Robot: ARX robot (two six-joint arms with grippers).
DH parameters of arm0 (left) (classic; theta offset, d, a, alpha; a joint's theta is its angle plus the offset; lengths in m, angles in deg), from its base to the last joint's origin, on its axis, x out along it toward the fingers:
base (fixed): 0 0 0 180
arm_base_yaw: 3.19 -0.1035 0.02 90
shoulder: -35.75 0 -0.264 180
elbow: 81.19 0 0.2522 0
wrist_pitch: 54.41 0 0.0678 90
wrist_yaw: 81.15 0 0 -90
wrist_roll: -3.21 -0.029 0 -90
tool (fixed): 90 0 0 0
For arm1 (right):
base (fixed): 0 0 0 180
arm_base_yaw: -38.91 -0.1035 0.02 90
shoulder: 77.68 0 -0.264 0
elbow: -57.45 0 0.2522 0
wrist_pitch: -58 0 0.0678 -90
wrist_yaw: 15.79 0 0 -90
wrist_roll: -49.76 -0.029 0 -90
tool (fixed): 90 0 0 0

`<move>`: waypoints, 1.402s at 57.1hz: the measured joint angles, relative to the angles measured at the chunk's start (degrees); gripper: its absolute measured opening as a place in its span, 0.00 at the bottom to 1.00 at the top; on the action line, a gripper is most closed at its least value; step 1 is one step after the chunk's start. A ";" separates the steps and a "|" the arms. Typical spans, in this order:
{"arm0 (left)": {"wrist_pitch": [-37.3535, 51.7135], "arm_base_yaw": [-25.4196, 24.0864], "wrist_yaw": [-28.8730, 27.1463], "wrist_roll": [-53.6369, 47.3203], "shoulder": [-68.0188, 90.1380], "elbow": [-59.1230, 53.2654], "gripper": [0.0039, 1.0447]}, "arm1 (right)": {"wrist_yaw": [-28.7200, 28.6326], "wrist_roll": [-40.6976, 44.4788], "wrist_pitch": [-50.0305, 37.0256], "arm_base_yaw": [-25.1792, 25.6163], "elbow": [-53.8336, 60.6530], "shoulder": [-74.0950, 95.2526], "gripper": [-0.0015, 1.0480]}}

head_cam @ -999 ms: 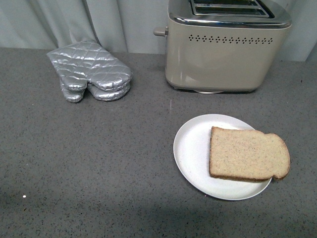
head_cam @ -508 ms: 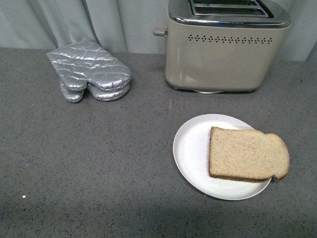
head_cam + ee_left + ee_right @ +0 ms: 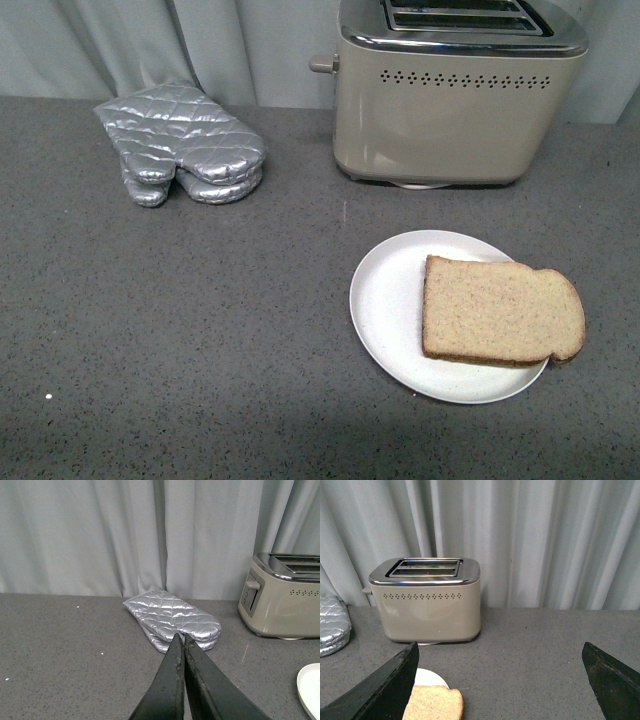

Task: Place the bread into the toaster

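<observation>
While nothing is yet being lifted, a speckled grey counter [image 3: 150,330] is being shown set for the job. The toaster [image 3: 450,120], boxy and beige under a chrome top, is being stood at the back, slots facing up, apparently so a slice can be dropped in from above. Quilted silver oven mitts [image 3: 185,145] are being kept well to its left. A round white plate [image 3: 385,300] just before the toaster is being used to present the bread [image 3: 500,312], a flat, coarse brown slice, its rounded crust overhanging the rim. The left gripper [image 3: 183,645] is being held with fingers pressed together; the right gripper [image 3: 500,647] is being held spread wide and empty, seemingly readied for the slice.
</observation>
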 joint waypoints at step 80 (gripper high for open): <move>-10.21 0.00 0.04 -0.13 -9.88 0.02 0.94 | -15.56 -2.49 -9.35 6.40 -29.99 94.36 0.91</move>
